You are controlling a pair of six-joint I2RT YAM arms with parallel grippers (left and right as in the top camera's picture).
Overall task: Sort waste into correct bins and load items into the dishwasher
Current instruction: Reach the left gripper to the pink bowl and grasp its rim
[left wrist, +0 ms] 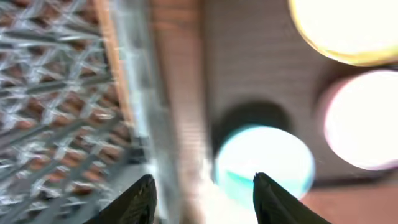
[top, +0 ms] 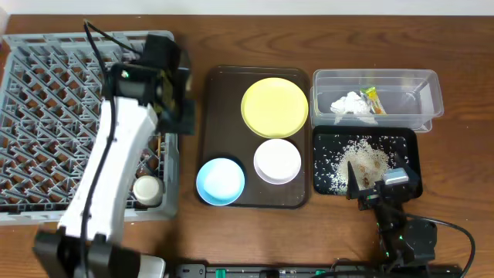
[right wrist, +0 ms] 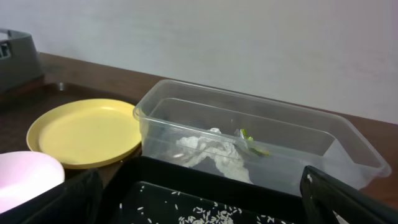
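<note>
The grey dish rack (top: 46,116) fills the left. My left gripper (top: 176,93) hangs over its right edge, open and empty; in the blurred left wrist view its fingers (left wrist: 205,202) frame the rack's rim (left wrist: 134,93) and the light blue bowl (left wrist: 264,162). The yellow plate (top: 274,106), white bowl (top: 278,161) and blue bowl (top: 221,181) sit on the brown tray. The clear tub (top: 421,96) holds the tissue (top: 351,106) and the wrapper (top: 374,99). Rice (top: 359,158) lies in the black tray (top: 405,143). My right gripper (top: 370,187) is open and empty over its near edge (right wrist: 202,211). I cannot make out the chopsticks.
The dark brown serving tray (top: 212,116) lies between the rack and the bins. A cream round thing (top: 147,189) sits in the rack's near right corner. In the right wrist view the plate (right wrist: 87,130), tub (right wrist: 323,134) and tissue (right wrist: 211,152) lie ahead.
</note>
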